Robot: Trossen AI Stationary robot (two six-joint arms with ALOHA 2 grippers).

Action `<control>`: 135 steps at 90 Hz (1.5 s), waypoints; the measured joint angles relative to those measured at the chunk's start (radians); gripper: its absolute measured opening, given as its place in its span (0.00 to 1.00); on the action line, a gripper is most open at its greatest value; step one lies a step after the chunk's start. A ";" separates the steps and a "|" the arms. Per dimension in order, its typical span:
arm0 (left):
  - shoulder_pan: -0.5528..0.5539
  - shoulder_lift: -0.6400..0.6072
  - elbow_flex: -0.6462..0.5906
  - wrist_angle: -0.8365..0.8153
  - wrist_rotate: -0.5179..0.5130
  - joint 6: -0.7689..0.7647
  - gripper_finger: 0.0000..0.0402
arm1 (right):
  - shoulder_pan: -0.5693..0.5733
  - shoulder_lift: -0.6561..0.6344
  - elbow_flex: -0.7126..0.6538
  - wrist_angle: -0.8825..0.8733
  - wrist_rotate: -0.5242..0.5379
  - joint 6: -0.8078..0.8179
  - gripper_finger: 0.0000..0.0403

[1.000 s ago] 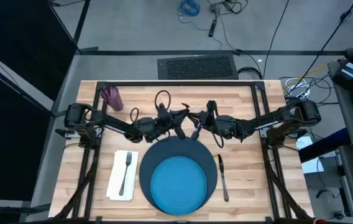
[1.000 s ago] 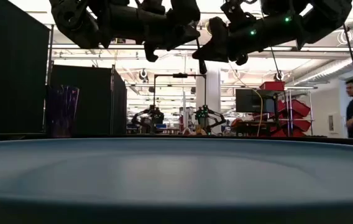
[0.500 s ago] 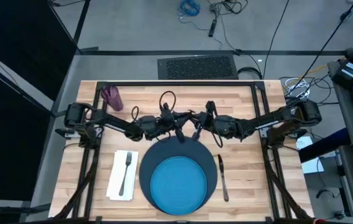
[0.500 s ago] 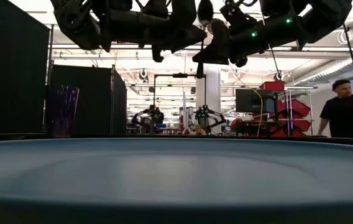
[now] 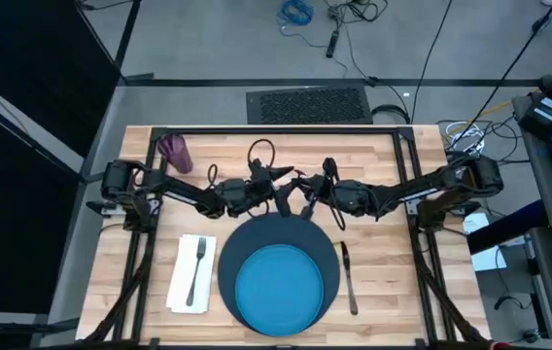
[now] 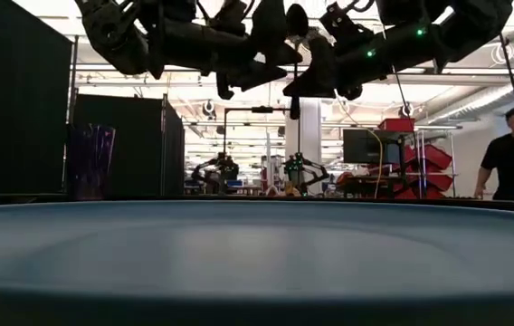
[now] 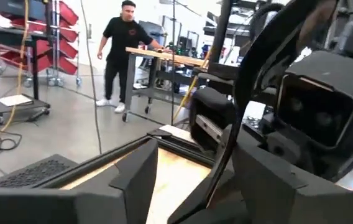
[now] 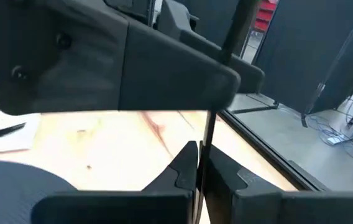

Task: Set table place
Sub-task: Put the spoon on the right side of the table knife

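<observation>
1. The left gripper (image 5: 284, 183) and the right gripper (image 5: 305, 196) met in the air just beyond the far edge of the mat (image 5: 327, 245), well above the counter (image 5: 373, 160).
2. The right gripper's fingers were clenched on a thin dark spoon (image 8: 217, 93) (its bowl showed uppermost in the low view).
3. The left gripper's fingers (image 7: 138, 177) stood released beside that handle.
4. On the mat lay the plate (image 5: 278, 284); left of the mat, the fork (image 5: 196, 267) on the napkin (image 5: 181, 282); right of it, the knife (image 5: 348, 277); the cup (image 5: 174, 152) stood far beyond, to the left.
</observation>
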 joint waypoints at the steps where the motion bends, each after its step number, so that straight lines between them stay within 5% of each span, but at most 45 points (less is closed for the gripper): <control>1: 0.000 -0.003 0.000 -0.002 0.000 0.005 0.47 | 0.000 -0.003 0.000 -0.005 0.002 0.000 0.00; 27: 0.000 -0.084 0.000 -0.151 0.057 0.033 0.47 | 0.001 -0.134 0.000 -0.117 0.046 -0.001 0.00; 53: -0.019 -0.159 0.000 -0.574 0.080 0.031 0.47 | 0.010 -0.283 0.000 -0.395 0.143 0.076 0.00; 80: -0.079 -0.201 0.000 -0.922 0.087 -0.100 0.47 | 0.010 -0.521 0.000 -0.801 0.097 0.387 0.00; 100: -0.097 -0.201 0.000 -1.025 0.086 -0.127 0.47 | 0.031 -0.587 0.000 -1.056 -0.154 0.715 0.00; 135: -0.189 -0.208 0.000 -1.117 0.084 -0.162 0.47 | 0.377 -0.641 0.000 -1.342 -0.217 1.258 0.00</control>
